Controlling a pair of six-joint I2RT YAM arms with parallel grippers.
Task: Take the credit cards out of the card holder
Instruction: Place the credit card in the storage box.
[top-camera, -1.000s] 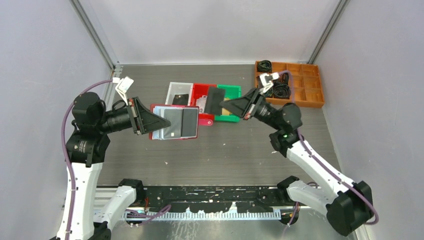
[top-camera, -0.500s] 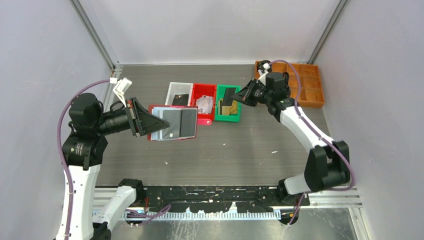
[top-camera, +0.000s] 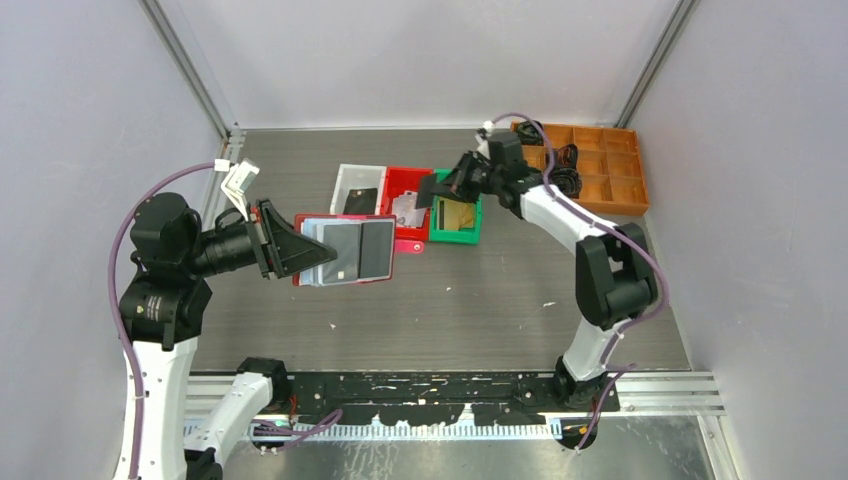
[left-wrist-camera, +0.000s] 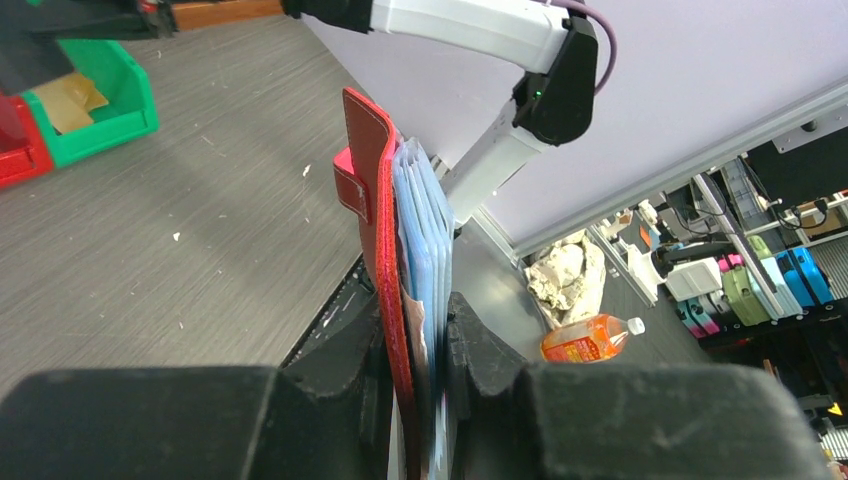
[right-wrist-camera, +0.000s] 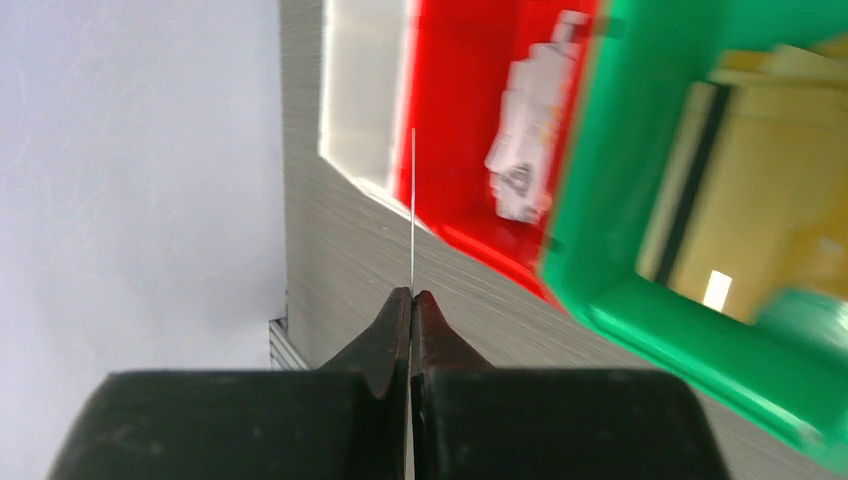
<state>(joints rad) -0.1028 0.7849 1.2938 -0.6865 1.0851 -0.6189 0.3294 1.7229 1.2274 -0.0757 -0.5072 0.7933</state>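
My left gripper (top-camera: 303, 250) is shut on the red card holder (top-camera: 340, 264) and holds it open above the table. Dark credit cards (top-camera: 362, 245) show in its sleeves. In the left wrist view the holder (left-wrist-camera: 372, 190) stands edge-on between the closed jaws (left-wrist-camera: 425, 350), with pale blue sleeves (left-wrist-camera: 420, 230) beside the red cover. My right gripper (top-camera: 452, 186) is shut on a black credit card (top-camera: 434, 190) over the red and green bins. In the right wrist view that card (right-wrist-camera: 413, 200) is edge-on in the gripper (right-wrist-camera: 412, 300).
Three small bins stand in a row: white (top-camera: 352, 179), red (top-camera: 404, 181) holding a silvery card (right-wrist-camera: 525, 120), green (top-camera: 470, 232) holding gold cards (right-wrist-camera: 740, 200). An orange compartment tray (top-camera: 610, 170) with black items sits at the back right.
My right gripper has swung with the black card, first towards the green bin, then left to the red bin's edge. My left gripper and the holder shifted slightly left.
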